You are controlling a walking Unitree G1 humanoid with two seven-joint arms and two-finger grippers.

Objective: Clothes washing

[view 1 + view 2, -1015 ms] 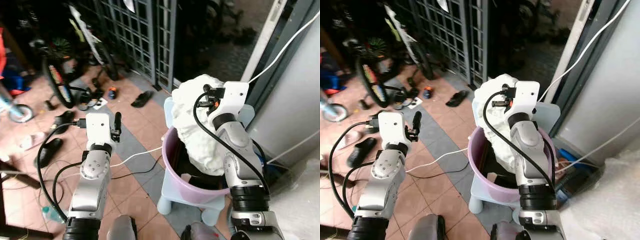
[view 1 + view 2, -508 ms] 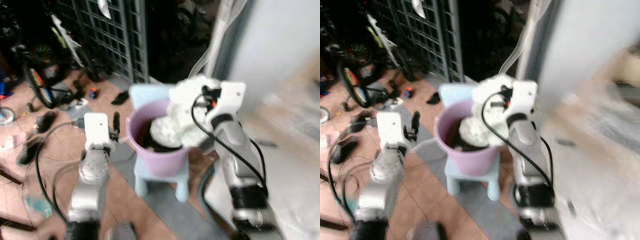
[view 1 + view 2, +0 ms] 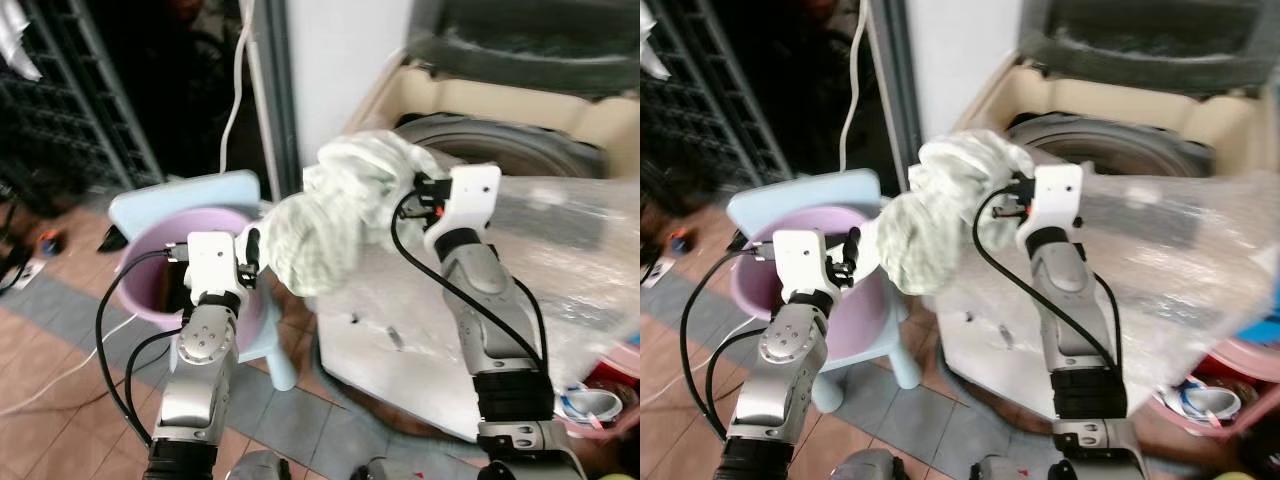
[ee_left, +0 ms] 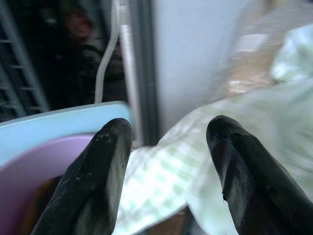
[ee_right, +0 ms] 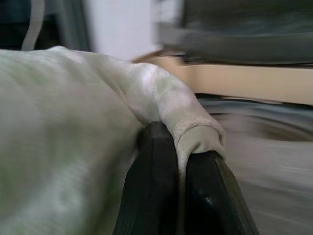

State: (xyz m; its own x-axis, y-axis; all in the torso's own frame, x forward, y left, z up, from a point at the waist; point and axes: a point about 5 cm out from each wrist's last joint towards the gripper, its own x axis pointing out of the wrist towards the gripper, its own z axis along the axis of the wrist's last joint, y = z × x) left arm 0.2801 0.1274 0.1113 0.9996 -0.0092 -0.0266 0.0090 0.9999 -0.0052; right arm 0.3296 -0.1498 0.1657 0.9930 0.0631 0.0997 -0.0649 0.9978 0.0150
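A bunched pale green-and-white cloth (image 3: 335, 215) hangs in the air between the purple bucket (image 3: 133, 262) and the top-loading washing machine (image 3: 505, 140). My right gripper (image 3: 408, 190) is shut on a fold of the cloth (image 5: 195, 139), just in front of the machine's drum opening. The left gripper (image 3: 246, 256) stands open over the bucket's near rim, right beside the hanging cloth (image 4: 161, 176), with part of the cloth between its fingers (image 4: 102, 166). Dark laundry lies inside the bucket.
The bucket sits on a light blue stool (image 3: 180, 195). Clear plastic wrap (image 3: 575, 250) covers the machine's front and right side. A white hose (image 3: 235, 90) runs down the dark doorframe. A pink basin (image 3: 605, 400) lies low on the right.
The camera has swung right, from the bucket to the washing machine. My right gripper has carried the cloth up out of the bucket and towards the machine.
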